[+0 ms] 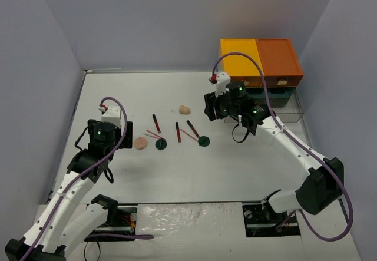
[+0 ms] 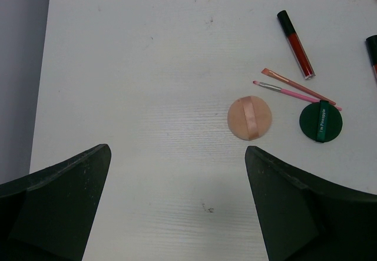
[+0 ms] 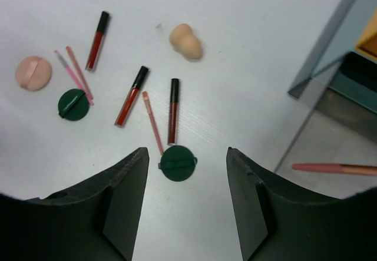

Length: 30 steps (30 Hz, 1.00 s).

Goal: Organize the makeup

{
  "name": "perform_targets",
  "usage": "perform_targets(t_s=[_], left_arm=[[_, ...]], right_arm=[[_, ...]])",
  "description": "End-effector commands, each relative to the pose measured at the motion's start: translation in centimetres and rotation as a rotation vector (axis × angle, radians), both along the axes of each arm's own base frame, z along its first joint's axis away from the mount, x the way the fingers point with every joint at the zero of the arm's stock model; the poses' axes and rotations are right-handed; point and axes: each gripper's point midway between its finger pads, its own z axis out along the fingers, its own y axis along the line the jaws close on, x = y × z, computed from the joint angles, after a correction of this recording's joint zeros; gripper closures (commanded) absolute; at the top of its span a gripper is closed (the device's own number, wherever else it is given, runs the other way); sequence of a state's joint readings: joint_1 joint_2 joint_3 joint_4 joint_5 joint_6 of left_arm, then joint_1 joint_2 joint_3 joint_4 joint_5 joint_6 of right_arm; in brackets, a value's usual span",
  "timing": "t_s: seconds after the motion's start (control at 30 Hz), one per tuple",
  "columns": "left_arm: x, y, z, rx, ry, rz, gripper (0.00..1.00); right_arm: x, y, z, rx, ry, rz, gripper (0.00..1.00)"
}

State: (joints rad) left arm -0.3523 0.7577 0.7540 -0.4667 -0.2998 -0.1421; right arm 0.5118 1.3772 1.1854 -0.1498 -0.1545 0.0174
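The makeup lies in mid-table: a beige sponge [image 1: 184, 109] [image 3: 185, 41], a round peach puff [image 1: 141, 143] [image 2: 250, 118] [image 3: 33, 72], two dark green discs [image 1: 161, 145] [image 1: 204, 141] [image 2: 320, 121] [image 3: 178, 163], three dark red sticks [image 1: 156, 123] [image 1: 178, 131] [image 1: 192, 128] [image 3: 172, 110] and thin pink sticks [image 2: 297, 87] [image 3: 152, 122]. My left gripper [image 1: 95, 146] [image 2: 177, 149] is open and empty, left of the puff. My right gripper [image 1: 213, 109] [image 3: 187, 150] is half open and empty, above the table just right of the items, with a green disc showing between its fingers.
The yellow-and-orange-topped drawer unit [image 1: 259, 55] stands at the back right. A clear drawer [image 1: 288, 116] [image 3: 321, 66] juts out in front of it, and a pink stick [image 3: 333, 168] lies inside. Grey walls close the left, back and right.
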Motion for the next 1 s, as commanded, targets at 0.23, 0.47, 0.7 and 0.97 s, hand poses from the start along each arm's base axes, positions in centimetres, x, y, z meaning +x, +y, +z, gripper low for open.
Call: perform_targets(t_s=[0.23, 0.47, 0.7, 0.97], left_arm=[[1.0, -0.3, 2.2, -0.019, -0.075, -0.003, 0.03], [1.0, -0.2, 2.1, -0.014, -0.072, -0.003, 0.03], [1.0, -0.2, 2.2, -0.011, -0.072, -0.003, 0.03], [1.0, 0.0, 2.1, -0.003, -0.070, 0.002, 0.03]], right_arm=[[-1.1, 8.0, -7.9, -0.151, 0.114, 0.314, 0.58], [0.0, 8.7, -12.1, -0.242, 0.180, 0.340, 0.61], [0.0, 10.0, -14.3, -0.286, 0.207, 0.367, 0.67], [0.3, 10.1, -16.8, -0.329, 0.244, 0.368, 0.70]])
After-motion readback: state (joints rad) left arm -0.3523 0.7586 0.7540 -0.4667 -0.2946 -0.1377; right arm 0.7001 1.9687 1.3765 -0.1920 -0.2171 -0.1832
